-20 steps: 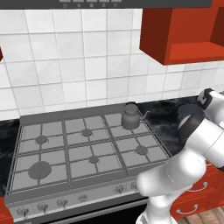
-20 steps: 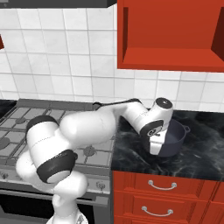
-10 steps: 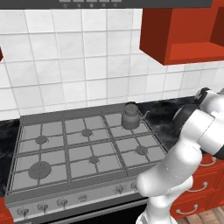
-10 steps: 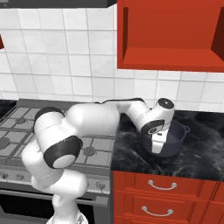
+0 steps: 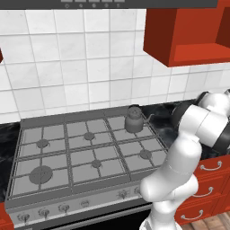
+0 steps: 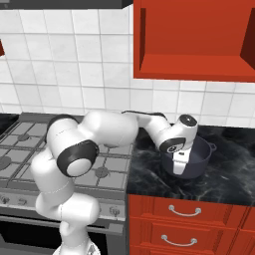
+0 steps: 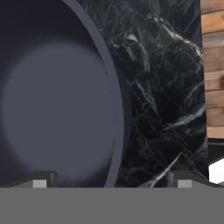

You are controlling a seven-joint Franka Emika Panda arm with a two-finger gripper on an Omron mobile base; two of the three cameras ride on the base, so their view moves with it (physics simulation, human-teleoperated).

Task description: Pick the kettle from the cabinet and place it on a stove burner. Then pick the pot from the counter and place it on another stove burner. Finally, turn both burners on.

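The white Franka arm, seen from the right base camera, sweeps from its base in front of the stove (image 6: 30,149) rightward over the black marble counter (image 6: 234,164), its wrist bent down so the gripper (image 6: 180,167) points into the near rim of the pot (image 6: 199,158). From the left base camera the arm rises at the lower right and folds at the elbow, hiding the hand behind its own dark joint.

In the hand view the gripper (image 7: 111,180) is spread wide, one dark tip over the pot's (image 7: 52,109) blue-grey interior and the other over the veined counter (image 7: 162,105), so the pot's wall runs between the two tips. Nothing is pinched; whether either tip touches the wall cannot be told.

The grey kettle (image 5: 133,119) stands on the back right burner of the stove (image 5: 54,152), well apart from the gripper. The pot sits on the counter just right of the stove, above red drawers (image 6: 189,219) with silver handles. White wall tiles (image 6: 74,64) back the scene, and the red cabinet (image 6: 194,40) with its open niche hangs above the pot.
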